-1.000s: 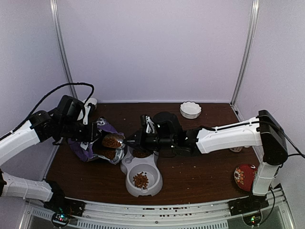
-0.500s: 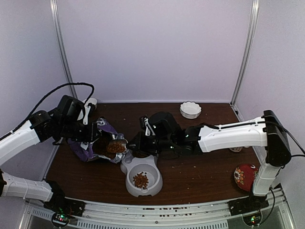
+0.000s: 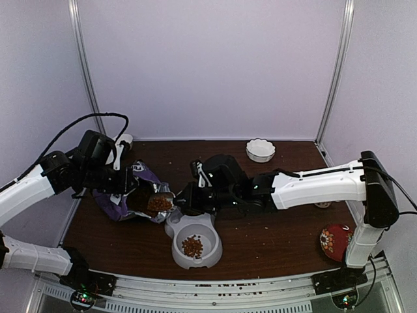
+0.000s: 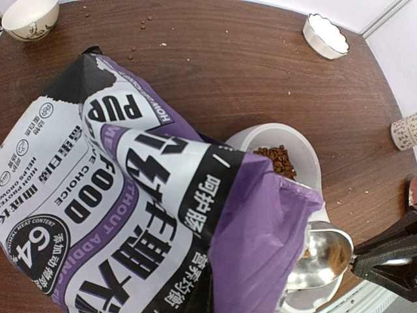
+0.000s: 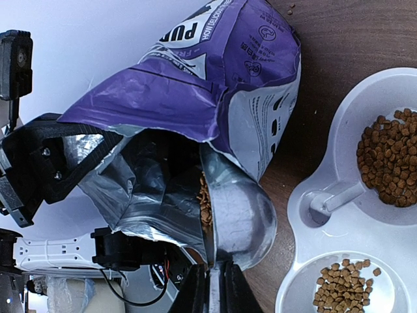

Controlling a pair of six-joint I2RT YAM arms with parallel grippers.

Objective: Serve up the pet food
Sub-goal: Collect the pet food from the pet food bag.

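I see the pet food (image 5: 388,160) as small reddish-brown dry pellets, lying in four places. In my right wrist view, a full heap fills one compartment of the grey double bowl (image 5: 339,228). A thinner, looser cluster sits in the middle of the other compartment, with bare floor showing around it. More pellets lie in the bowl of the metal scoop (image 5: 244,215) at the open mouth of the purple bag. From the top camera I see the same brown mass at the bag's opening, just left of the double bowl. A few stray pellets lie scattered on the table (image 4: 228,65) beyond the bag.
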